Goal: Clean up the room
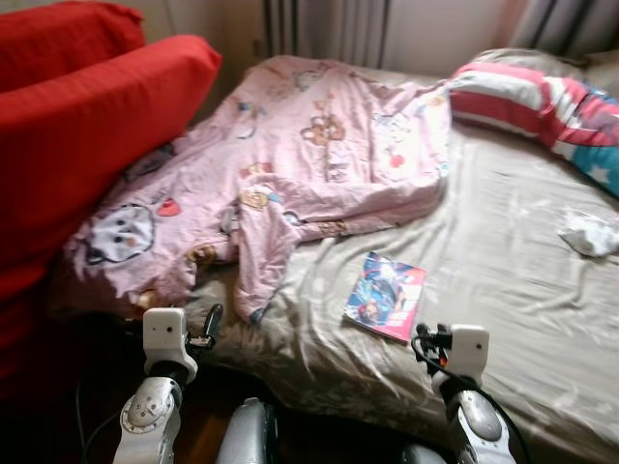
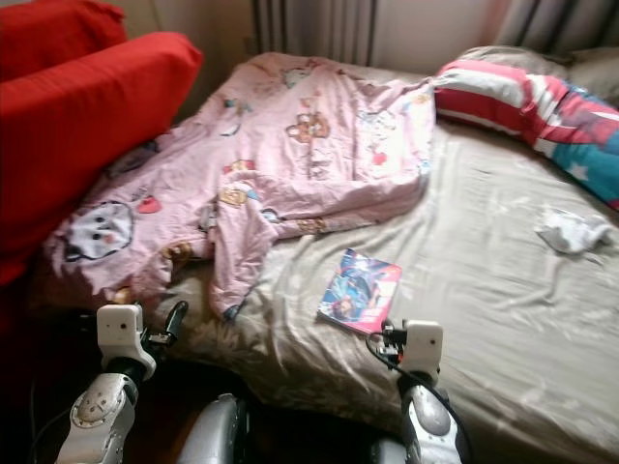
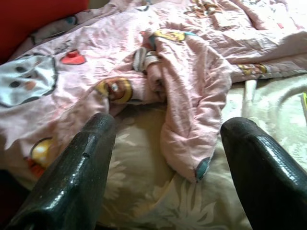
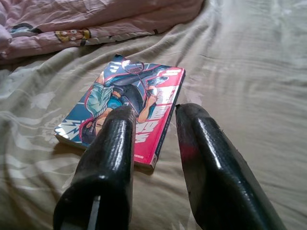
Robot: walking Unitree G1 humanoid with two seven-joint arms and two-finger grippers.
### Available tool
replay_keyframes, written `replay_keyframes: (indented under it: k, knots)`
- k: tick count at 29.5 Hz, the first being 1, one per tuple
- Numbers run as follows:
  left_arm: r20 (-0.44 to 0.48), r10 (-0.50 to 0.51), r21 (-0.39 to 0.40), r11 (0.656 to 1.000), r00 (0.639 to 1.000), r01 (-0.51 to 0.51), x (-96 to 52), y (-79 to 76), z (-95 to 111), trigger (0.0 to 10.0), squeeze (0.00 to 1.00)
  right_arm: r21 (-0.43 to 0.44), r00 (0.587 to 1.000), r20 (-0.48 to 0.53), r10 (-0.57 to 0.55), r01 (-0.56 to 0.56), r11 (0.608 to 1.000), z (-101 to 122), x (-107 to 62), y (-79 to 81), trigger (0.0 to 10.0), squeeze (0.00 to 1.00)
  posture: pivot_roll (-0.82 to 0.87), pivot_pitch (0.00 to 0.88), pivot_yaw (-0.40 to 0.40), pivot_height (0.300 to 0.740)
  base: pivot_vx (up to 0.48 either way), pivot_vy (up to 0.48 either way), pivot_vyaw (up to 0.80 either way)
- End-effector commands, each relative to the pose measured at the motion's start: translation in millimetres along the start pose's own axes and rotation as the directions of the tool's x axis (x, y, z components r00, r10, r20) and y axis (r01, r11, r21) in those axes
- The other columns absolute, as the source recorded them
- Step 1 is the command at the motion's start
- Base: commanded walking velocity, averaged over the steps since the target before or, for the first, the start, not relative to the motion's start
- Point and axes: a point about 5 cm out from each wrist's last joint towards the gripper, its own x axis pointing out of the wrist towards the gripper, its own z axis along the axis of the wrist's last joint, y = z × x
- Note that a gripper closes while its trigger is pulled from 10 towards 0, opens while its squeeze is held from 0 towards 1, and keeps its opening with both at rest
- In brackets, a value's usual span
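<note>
While the left hand gapes wide, the right hand hovers narrowly parted over the book.

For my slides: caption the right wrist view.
Right gripper open, fingers poised over a colourful book on the bed.

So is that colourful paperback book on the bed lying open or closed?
Closed. The colourful paperback book lies flat, cover up, on the beige bedsheet, with its page edges together along the near side.
</note>
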Motion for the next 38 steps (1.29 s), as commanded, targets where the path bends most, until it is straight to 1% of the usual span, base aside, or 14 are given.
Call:
replay_keyframes:
  k: [1, 11, 14, 27, 38]
  knots:
    - [-0.011, -0.005, 0.007, 1.0, 1.0, 0.005, -1.0, 1.6, -1.3, 10.0, 0.0, 0.007, 1.0, -0.023, -0.013, 0.013, 1.0, -4.5, -2.1, -2.0, 10.0, 0.0, 0.04, 0.104, 0.019, 0.637, 0.0, 0.0, 0.0]
    - [-0.01, -0.016, 0.011, 1.0, 1.0, 0.016, 0.4, 0.7, -0.2, 10.0, 0.0, 0.013, 1.0, -0.023, -0.004, 0.004, 1.0, -4.6, -1.3, 0.2, 10.0, 0.0, 0.04, 0.108, 0.023, 0.637, 0.0, 0.0, 0.0]
    - [-0.009, -0.018, 0.012, 1.0, 1.0, 0.018, 0.6, 0.7, 0.1, 10.0, 0.0, -0.003, 1.0, -0.029, 0.012, -0.012, 1.0, -5.5, -1.3, 2.9, 10.0, 0.0, 0.04, 0.114, 0.023, 0.637, 0.0, 0.0, 0.0]
    - [-0.007, -0.025, 0.016, 1.0, 1.0, 0.025, 3.1, 0.1, 2.1, 10.0, 0.0, -0.006, 0.999, -0.047, 0.015, -0.015, 1.0, -7.2, -0.6, 3.6, 10.0, 0.0, 0.04, 0.12, 0.026, 0.637, 0.0, 0.0, 0.0]
    - [0.001, -0.027, 0.019, 0.999, 1.0, 0.027, 6.0, 0.2, 4.6, 10.0, 0.0, -0.027, 0.998, -0.046, 0.031, -0.033, 0.999, -5.1, 1.8, 6.0, 10.0, 0.0, 0.04, 0.122, 0.031, 0.637, 0.272, 0.0, 0.0]
